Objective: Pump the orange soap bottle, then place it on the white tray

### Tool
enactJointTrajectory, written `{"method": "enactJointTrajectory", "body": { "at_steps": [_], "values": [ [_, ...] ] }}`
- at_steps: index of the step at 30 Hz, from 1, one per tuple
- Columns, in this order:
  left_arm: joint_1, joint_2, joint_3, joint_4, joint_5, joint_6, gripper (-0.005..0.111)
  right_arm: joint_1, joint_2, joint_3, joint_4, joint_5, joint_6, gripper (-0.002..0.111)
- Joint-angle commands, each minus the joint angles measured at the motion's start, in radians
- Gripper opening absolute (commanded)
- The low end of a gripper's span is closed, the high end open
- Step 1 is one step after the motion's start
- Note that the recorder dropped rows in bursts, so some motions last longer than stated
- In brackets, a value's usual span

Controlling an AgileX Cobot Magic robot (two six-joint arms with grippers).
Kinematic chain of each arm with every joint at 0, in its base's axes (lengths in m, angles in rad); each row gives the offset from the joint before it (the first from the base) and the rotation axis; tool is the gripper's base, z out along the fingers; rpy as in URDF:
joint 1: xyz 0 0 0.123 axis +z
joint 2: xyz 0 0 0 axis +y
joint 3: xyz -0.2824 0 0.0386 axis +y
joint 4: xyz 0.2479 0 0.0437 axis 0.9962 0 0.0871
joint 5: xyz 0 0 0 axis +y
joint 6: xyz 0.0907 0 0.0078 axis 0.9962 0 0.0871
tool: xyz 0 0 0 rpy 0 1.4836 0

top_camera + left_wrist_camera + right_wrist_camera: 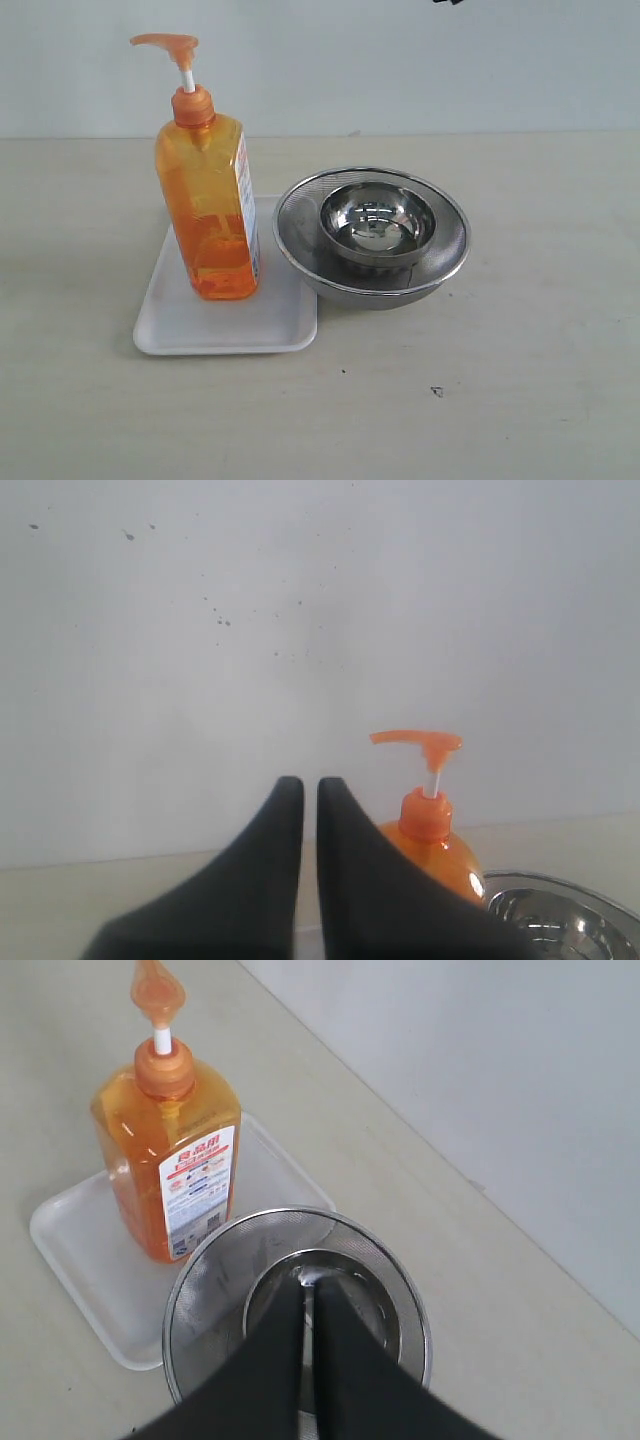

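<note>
The orange soap bottle (210, 200) stands upright on the white tray (190, 325), its pump head raised on the white stem. Only a dark tip of one gripper shows at the top edge of the exterior view. In the left wrist view my left gripper (310, 785) is shut with nothing between its fingers, held in the air apart from the bottle (430, 840), whose lower part is hidden behind a finger. In the right wrist view my right gripper (308, 1285) is shut and empty, hanging above the steel bowls, beside the bottle (170, 1160) and the tray (80, 1250).
A steel mesh bowl (300, 230) with a smaller shiny steel bowl (378, 225) nested in it sits right of the tray, touching its edge. The mesh bowl (210, 1290) fills the space under my right gripper. A pale wall rises behind the table.
</note>
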Motion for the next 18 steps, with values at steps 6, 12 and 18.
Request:
{"method": "enactJointTrajectory", "body": {
  "at_steps": [6,12,18],
  "values": [
    [-0.002,-0.005,0.004,0.0,0.005,-0.008,0.005,-0.002,-0.041,-0.001,0.009,0.003,0.085,0.0],
    [-0.002,-0.005,0.004,0.0,0.006,-0.008,0.005,-0.003,-0.163,0.036,-0.018,0.026,0.18,0.0],
    [-0.002,-0.005,0.004,0.0,0.004,-0.008,0.005,-0.003,-0.407,0.214,-0.048,0.027,0.18,0.0]
  ]
}}
